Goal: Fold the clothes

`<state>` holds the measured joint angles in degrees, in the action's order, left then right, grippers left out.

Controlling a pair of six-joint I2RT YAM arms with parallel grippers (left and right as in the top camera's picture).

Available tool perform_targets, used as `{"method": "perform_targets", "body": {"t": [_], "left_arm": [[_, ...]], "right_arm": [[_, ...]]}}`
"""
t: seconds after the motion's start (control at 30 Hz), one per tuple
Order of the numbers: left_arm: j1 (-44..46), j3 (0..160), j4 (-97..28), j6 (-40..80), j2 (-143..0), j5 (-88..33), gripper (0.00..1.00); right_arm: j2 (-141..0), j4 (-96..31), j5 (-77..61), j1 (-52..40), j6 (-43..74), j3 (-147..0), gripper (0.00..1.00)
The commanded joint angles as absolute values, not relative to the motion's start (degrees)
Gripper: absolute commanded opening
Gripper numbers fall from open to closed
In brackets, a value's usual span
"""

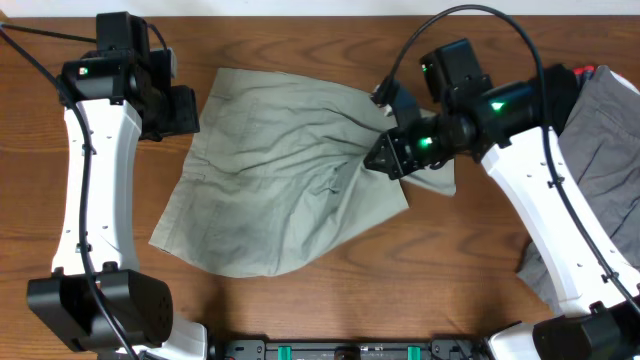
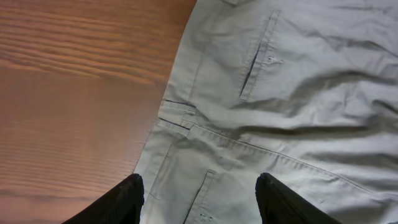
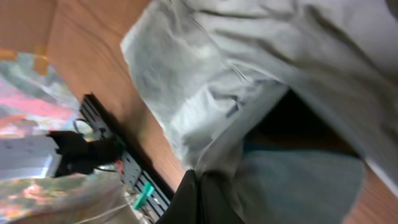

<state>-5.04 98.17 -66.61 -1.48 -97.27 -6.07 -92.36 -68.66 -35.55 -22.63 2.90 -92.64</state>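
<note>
The clothes, a pair of pale khaki-green shorts [image 1: 270, 190], lie spread on the wooden table [image 1: 330, 40]. Their right edge is bunched up and drawn toward my right gripper [image 1: 382, 155]. In the right wrist view that gripper [image 3: 199, 186] is shut, with a fold of the shorts [image 3: 205, 68] pinched at its tips. My left gripper [image 1: 186, 110] hovers at the shorts' upper left edge. In the left wrist view it [image 2: 200, 190] stands open over the shorts [image 2: 298, 93], above a pocket seam, with nothing between its fingers.
A grey garment [image 1: 600, 130] lies at the right edge of the table under the right arm, with something red [image 1: 585, 72] behind it. A black rail [image 1: 350, 350] runs along the front edge. Bare wood [image 2: 74, 93] lies left of the shorts.
</note>
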Motion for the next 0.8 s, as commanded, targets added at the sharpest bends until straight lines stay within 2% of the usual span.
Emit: {"method": "perform_targets", "body": {"t": [0.0,0.17,0.2,0.23,0.27,0.3,0.33,0.4,0.43,0.53,0.57,0.67,0.77], "left_arm": [[-5.02,98.50,-66.57,-1.48,-95.98,-6.66,0.60],[-5.02,98.50,-66.59,-1.48,-95.98,-6.66,0.61],[-5.02,98.50,-66.61,-1.48,-95.98,-6.66,0.61],[-5.02,98.50,-66.61,-1.45,-95.98,-6.66,0.61],[-5.02,98.50,-66.61,-1.45,-95.98,-6.66,0.61],[-5.02,98.50,-66.61,-1.45,-95.98,-6.66,0.61],[-5.02,98.50,-66.61,-1.45,-95.98,-6.66,0.61],[-5.02,98.50,-66.67,-1.45,-95.98,-6.66,0.61],[-5.02,98.50,-66.78,-1.48,-95.98,-6.66,0.61],[-5.02,98.50,-66.85,-1.48,-95.98,-6.66,0.61],[-5.02,98.50,-66.83,-1.45,-95.98,-6.66,0.61],[-5.02,98.50,-66.52,-1.45,-95.98,-6.68,0.61],[-5.02,98.50,-66.32,-1.45,-95.98,-6.68,0.61]], "right_arm": [[-92.05,-65.36,-37.43,-23.70,8.56,-93.10,0.01],[-93.67,-55.05,-18.48,-23.59,10.98,-92.99,0.03],[-94.80,-52.93,-13.93,-23.55,11.33,-92.99,0.08],[-95.90,-51.35,-11.42,-23.53,11.31,-92.99,0.22],[-97.54,-49.76,-8.62,-23.35,11.31,-92.99,0.50],[-98.65,-49.25,-7.75,-23.14,11.31,-92.99,0.58],[-100.22,-49.12,-7.75,-22.65,11.33,-92.99,0.60],[-102.94,-51.29,-9.54,-21.74,11.35,-92.99,0.61],[-104.33,-53.63,-10.74,-21.30,11.33,-92.99,0.58],[-107.59,-62.33,-13.21,-20.53,9.43,-92.99,0.34],[-108.09,-63.88,-13.61,-20.51,8.08,-92.99,0.31],[-108.49,-66.41,-13.54,-20.53,5.02,-92.99,0.32],[-108.09,-66.72,-13.54,-20.51,5.04,-92.99,0.41]]}}
